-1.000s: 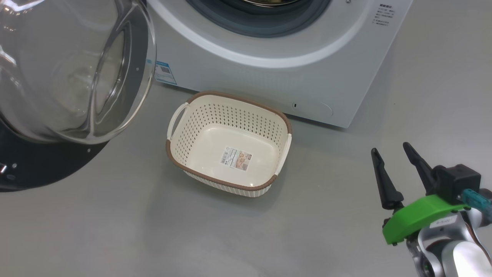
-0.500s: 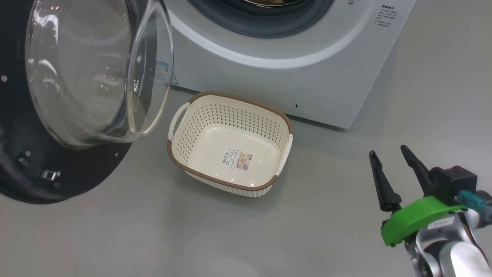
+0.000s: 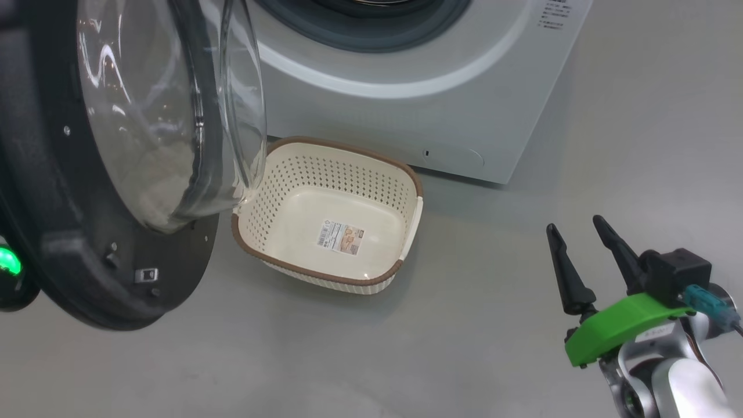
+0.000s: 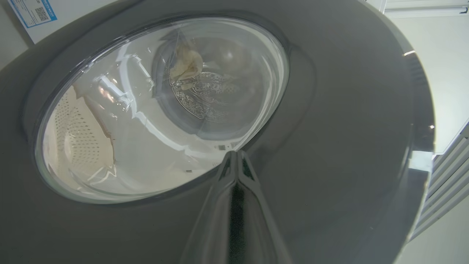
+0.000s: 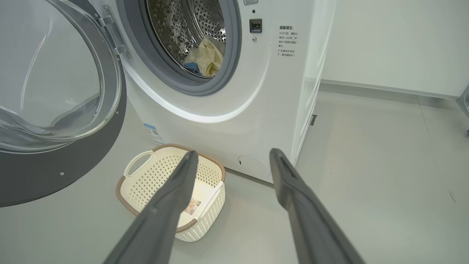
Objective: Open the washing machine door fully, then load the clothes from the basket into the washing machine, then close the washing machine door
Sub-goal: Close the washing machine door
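Seeing our left fingers point(image 4: 216, 227) pressed together against the round black-rimmed glass door point(image 4: 348, 128), we judged a steady push toward the white front-loading washing machine point(image 5: 256, 91) best; cream fabric clothes point(image 5: 205, 55) lay in its drum, right fingers point(image 5: 165, 205) apart.

Part-open washing machine door point(image 3: 64, 273) blocks the left approach; its glass bowl point(image 3: 162, 116) overhangs the basket point(image 3: 336, 174) at its left rim. Floor point(image 3: 476, 325) right of basket open. Porthole point(image 5: 183, 36) mouth unblocked from the right; clothes point(image 5: 205, 55) lie low inside.
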Motion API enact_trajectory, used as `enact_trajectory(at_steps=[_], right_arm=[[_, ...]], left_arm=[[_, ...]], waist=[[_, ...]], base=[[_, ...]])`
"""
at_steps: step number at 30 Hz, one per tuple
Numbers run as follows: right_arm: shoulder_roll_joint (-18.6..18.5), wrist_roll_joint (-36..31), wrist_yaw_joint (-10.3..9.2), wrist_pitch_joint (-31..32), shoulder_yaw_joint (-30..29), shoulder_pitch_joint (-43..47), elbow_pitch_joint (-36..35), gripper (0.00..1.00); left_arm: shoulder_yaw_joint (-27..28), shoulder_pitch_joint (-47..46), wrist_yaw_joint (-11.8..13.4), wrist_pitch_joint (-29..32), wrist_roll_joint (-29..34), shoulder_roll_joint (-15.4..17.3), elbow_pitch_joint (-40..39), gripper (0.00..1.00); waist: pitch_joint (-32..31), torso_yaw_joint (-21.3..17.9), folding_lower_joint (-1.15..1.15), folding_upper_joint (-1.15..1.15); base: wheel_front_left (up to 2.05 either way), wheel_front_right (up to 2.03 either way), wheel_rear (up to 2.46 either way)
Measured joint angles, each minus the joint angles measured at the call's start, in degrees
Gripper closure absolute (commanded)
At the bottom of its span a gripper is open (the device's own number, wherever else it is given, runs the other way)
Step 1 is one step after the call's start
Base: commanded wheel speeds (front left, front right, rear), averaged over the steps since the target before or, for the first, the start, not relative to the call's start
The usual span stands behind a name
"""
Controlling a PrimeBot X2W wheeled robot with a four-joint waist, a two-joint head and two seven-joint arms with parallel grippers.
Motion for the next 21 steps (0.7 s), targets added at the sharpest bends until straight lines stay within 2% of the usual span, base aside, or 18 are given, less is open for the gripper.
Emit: enact_trajectory(at_steps=[11, 21], right_arm=[[0.0, 2.24, 0.0, -2.77, 0.6, -1.53, 2.05, 0.0], [0.01, 3.3, 0.0, -4.9, 0.86, -2.61, 3.57, 0.0]], left_arm=[[-1.48, 1.39, 0.01, 2.76, 0.53, -4.66, -6.19, 1.0], [-2.63, 1.37, 0.01, 4.2, 1.6, -7.79, -8.33, 1.0]], waist=[[1.17, -5.83, 0.0, 0.0], [1.56, -12.03, 0.0, 0.0]], base=[[0.0, 0.0, 0.0], [0.0, 0.0, 0.0]])
